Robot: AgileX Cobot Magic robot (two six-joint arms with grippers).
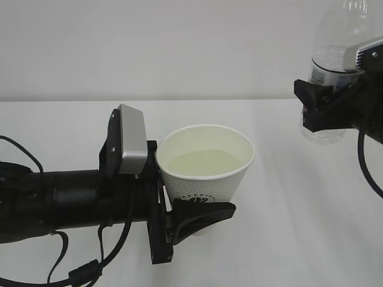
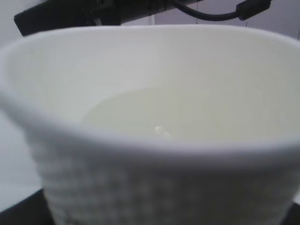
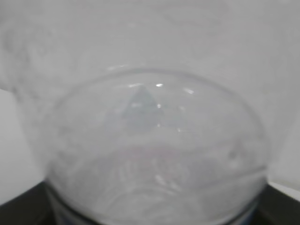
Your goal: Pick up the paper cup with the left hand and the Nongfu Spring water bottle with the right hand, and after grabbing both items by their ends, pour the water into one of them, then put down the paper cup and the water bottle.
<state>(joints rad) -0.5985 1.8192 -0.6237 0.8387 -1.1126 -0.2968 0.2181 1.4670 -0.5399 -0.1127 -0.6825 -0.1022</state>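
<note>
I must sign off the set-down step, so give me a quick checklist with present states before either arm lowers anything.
1. White dotted paper cup clamped by the black left gripper near its base: ok.
2. Cup upright: ok.
3. Pale water in the cup, level below the rim: ok.
4. Clear ribbed plastic bottle held by the black right gripper, raised clear of the cup: ok.
5. White table bare beneath the cup: ok.
6. Bottle mouth and remaining water: cannot tell, out of frame.
</note>
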